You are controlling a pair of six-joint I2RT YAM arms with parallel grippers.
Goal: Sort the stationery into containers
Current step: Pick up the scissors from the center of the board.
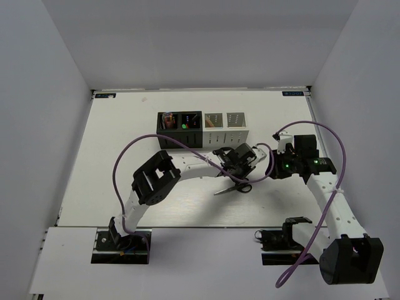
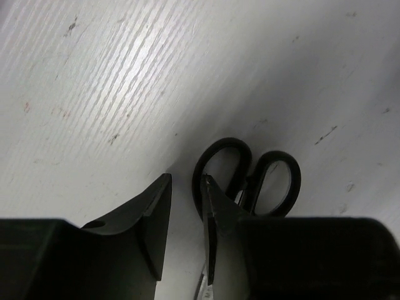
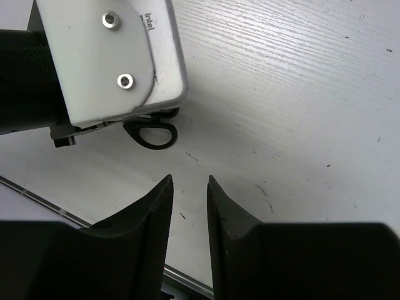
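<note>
Near the middle of the top view, a pair of black-handled scissors (image 1: 234, 187) lies flat on the white wood-grain bench (image 1: 119, 131), blades pointing left and handle loops to the right. The white-and-black left arm (image 1: 187, 164) reaches across from the lower left, and the left jaws hang right over the scissors. In the left wrist view its dark fingers (image 2: 150, 231) stand a narrow gap apart with bare bench showing between the tips. The two handle loops (image 2: 250, 178) sit just right of the right-hand finger, partly under it, and a pale sliver of blade shows low in the gap. Whether the fingers touch the scissors I cannot tell.

The right arm (image 1: 334, 209) comes in from the lower right, its jaws just right of the left arm's wrist. Its wrist view shows its fingers (image 3: 150, 219) narrowly apart around nothing, with one scissor loop (image 3: 152, 133) peeking from under a white camera plate (image 3: 112, 62) in the upper left.

Above the arms stands a joined row of four square boxes (image 1: 202, 120), two black on the left holding coloured items and two light grey on the right.
</note>
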